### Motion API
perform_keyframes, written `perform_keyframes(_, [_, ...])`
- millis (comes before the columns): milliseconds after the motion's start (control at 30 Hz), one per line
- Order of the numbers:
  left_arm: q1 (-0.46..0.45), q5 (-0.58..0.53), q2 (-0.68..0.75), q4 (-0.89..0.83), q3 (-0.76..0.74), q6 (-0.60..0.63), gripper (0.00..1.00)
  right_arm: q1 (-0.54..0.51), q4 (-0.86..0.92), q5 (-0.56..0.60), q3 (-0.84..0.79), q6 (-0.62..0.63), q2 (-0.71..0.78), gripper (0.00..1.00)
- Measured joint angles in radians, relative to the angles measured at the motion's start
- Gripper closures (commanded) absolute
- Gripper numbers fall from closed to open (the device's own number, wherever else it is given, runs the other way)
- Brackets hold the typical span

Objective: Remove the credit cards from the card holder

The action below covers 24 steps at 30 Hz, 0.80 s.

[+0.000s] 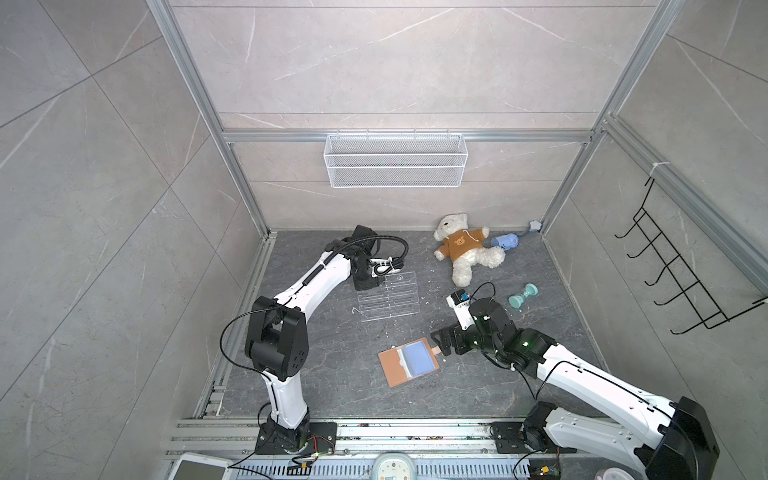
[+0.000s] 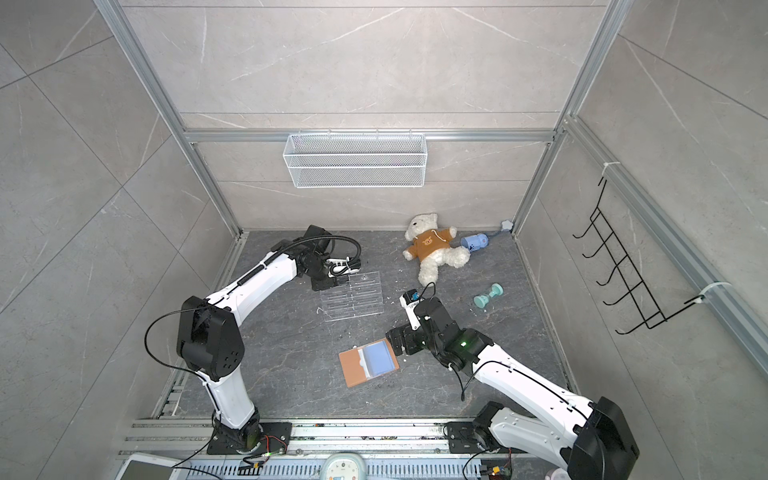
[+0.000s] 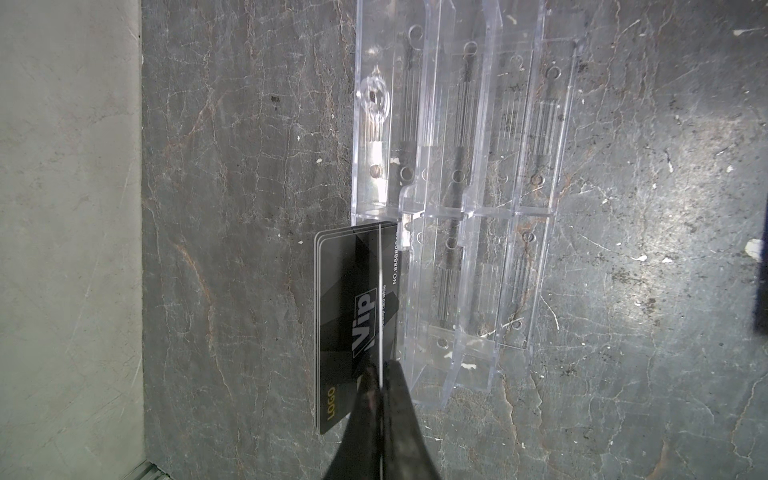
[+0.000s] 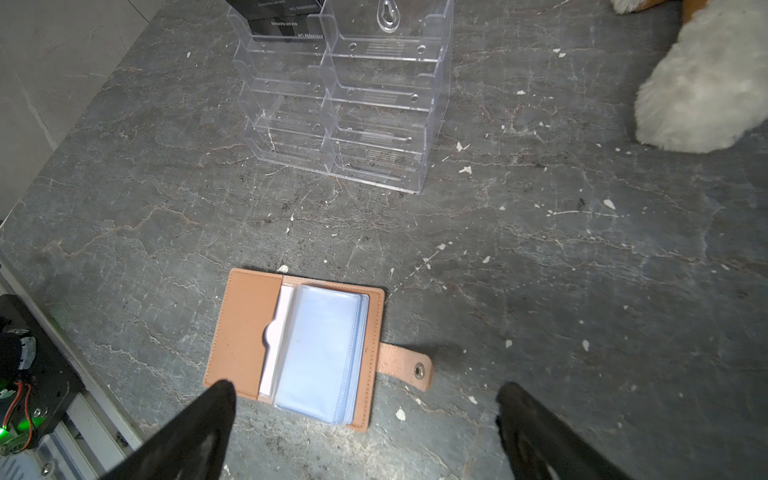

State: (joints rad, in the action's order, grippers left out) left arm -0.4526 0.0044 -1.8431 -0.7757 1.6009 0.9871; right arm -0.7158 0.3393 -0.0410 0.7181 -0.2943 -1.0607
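left claw (image 3: pixel 379 370): shut tight. i see it pinching a thin pale edge that i read as one card (image 3: pixel 380 291), seen edge-on.
cards (image 3: pixel 353 316): a black stack, white "vip" on the face and gold "logo" at one end. it stands in the back pocket of the rack (image 3: pixel 457 208), on the left arm's side. the right wrist view shows the dark cards (image 4: pixel 282 16) in that same pocket.
right claw (image 4: pixel 365 388): spread wide and holding nothing. it sits low by the holder's strap end in both top views (image 1: pixel 439 343).
holder (image 4: pixel 245 332): lies open and flat on the dark floor (image 1: pixel 332 386), at the front middle in a top view (image 1: pixel 390 365), well apart from the rack (image 1: pixel 386 297) behind it.
sleeves (image 4: pixel 320 353): pale blue, and no dark card shows through the top one.
slip (image 4: pixel 276 332): white, tucked in the leather pocket beside the sleeves.
strap (image 4: pixel 407 370): unsnapped, pointing toward my right claw.
contact: i cannot tell whether a right fingertip (image 4: pixel 216 399) touches the holder's corner.
bear (image 1: pixel 461 245): at the back, near the dumbbell (image 1: pixel 522 296).
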Motion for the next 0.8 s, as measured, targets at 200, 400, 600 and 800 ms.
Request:
perform_keyframes(200, [0.0, -0.002, -0.004, 0.0, 0.0, -0.006, 0.9, 0.0, 0.0, -0.001, 0.0, 0.0, -0.001, 0.01])
perform_keyframes(400, [0.0, -0.004, -0.005, 0.0, 0.0, -0.016, 0.8, 0.0, 0.0, -0.01, 0.0, 0.0, -0.006, 0.0])
perform_keyframes(600, [0.002, -0.006, -0.009, 0.0, 0.0, -0.026, 0.78, 0.0, 0.0, -0.019, 0.0, 0.0, -0.007, 0.0])
perform_keyframes(800, [0.002, -0.018, -0.011, 0.002, 0.0, -0.031, 0.78, 0.0, 0.0, -0.027, 0.0, 0.0, -0.011, 0.0])
